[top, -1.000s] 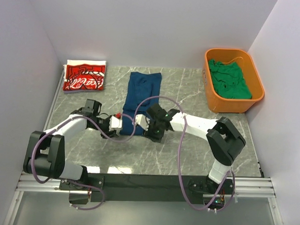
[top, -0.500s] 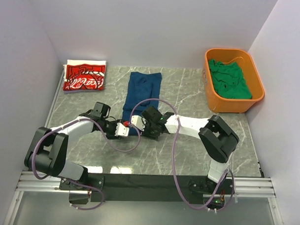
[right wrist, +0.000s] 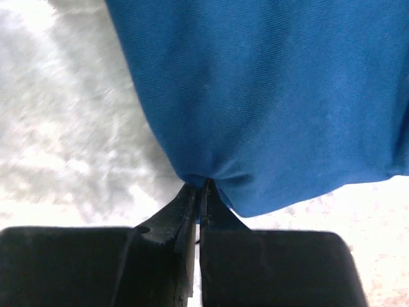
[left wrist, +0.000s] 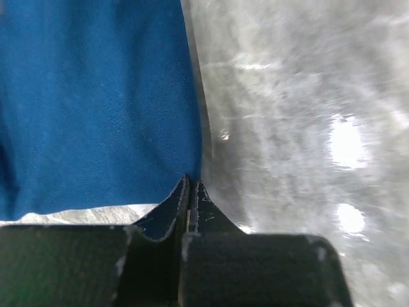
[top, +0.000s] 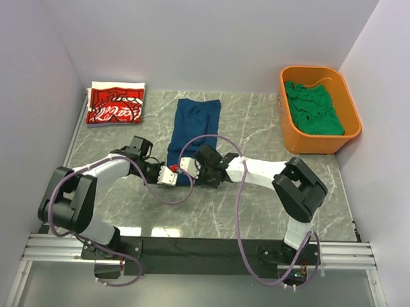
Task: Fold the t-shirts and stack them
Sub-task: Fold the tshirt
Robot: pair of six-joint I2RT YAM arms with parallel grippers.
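Note:
The navy blue t-shirt point(top: 196, 123) lies as a long narrow strip in the middle of the table. Both grippers meet at its near end. My left gripper point(top: 171, 176) is shut, its tips pinching the near corner of the blue cloth point(left wrist: 96, 96) where the edge meets the marble; in the wrist view it is point(left wrist: 192, 183). My right gripper point(top: 190, 172) is shut on the other near corner, the navy cloth point(right wrist: 268, 83) puckering at its tips point(right wrist: 203, 186). A folded red t-shirt point(top: 115, 104) with white script lies at the back left. The green t-shirt point(top: 313, 108) sits crumpled in the tub.
An orange plastic tub point(top: 349, 99) stands at the back right against the wall. White walls close in the table on the left, back and right. Purple cables loop from both arms over the near part of the marble top point(top: 250, 209).
Both grippers closed in on the near end of the navy t-shirt, both dropping a little. Their jaws went from partly open to shut on the cloth.

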